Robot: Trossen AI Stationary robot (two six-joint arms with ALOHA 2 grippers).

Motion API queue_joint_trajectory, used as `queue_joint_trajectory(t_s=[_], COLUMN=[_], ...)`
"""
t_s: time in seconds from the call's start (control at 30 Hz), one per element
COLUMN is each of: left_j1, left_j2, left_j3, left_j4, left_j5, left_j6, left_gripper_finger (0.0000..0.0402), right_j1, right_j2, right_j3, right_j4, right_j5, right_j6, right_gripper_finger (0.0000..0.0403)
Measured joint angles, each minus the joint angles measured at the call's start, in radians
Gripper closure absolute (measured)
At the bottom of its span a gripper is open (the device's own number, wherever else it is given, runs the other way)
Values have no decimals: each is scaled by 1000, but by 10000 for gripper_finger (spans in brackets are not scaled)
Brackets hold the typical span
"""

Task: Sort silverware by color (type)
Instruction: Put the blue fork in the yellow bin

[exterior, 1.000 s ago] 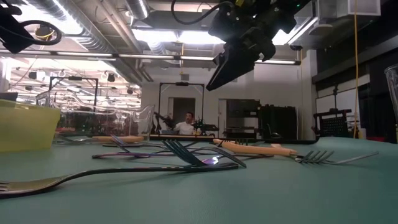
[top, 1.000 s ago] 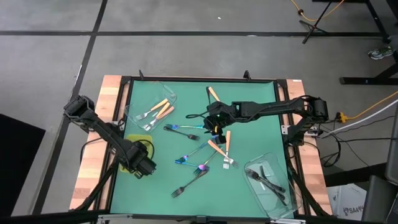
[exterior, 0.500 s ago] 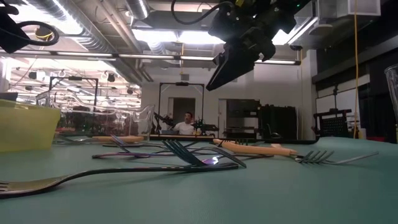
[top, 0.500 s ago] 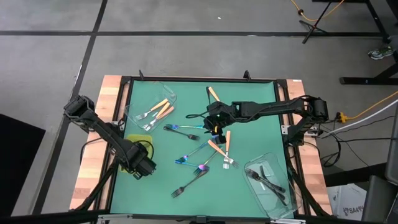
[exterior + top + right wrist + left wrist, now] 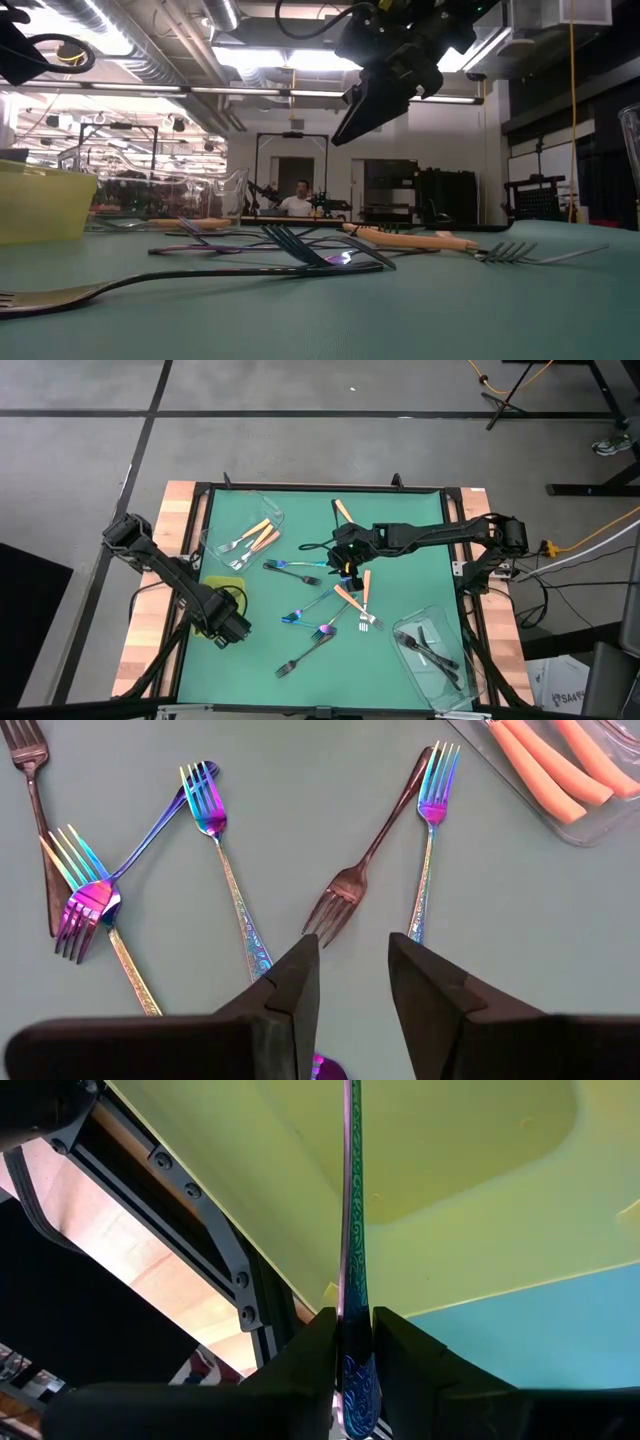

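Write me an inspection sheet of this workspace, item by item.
Surface: green mat in a black frame.
Job's things: loose forks mid-mat; orange-handled ones in the far tub, dark ones in the near tub.
Clutter: nothing seen.
Claws: left claw shut on a rainbow fork over the yellow tray; right claw open above the loose forks.
Cables: cords on the floor.
Surroundings: a person seated far back.

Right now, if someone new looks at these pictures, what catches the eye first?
The iridescent forks scattered mid-mat, with the right tool hovering open above them. Next, the left tool at the mat's left edge, shut on an iridescent fork over the yellow tray.
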Motion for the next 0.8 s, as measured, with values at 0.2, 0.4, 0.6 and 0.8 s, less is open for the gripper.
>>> queue_joint_trajectory(t_s=[0.2,0.4,0.6,0.8], left_j1=[0,0,1,1], left_j2=[0,0,0,0], left_j3=[0,0,0,12], left_j4=[-1,0,0,-6], left_j5=[0,-1,8,49], left_j6=[-1,-1,-1,-1], left_gripper_finger=[319,277,272,273], right_j1=[0,0,0,0], right_j2=[0,0,0,0], right_j3=[0,0,0,0], right_j4=[0,0,0,0], right_j5=[0,0,0,0], right_j6=[0,0,0,0], right_gripper_finger=[290,290,290,290])
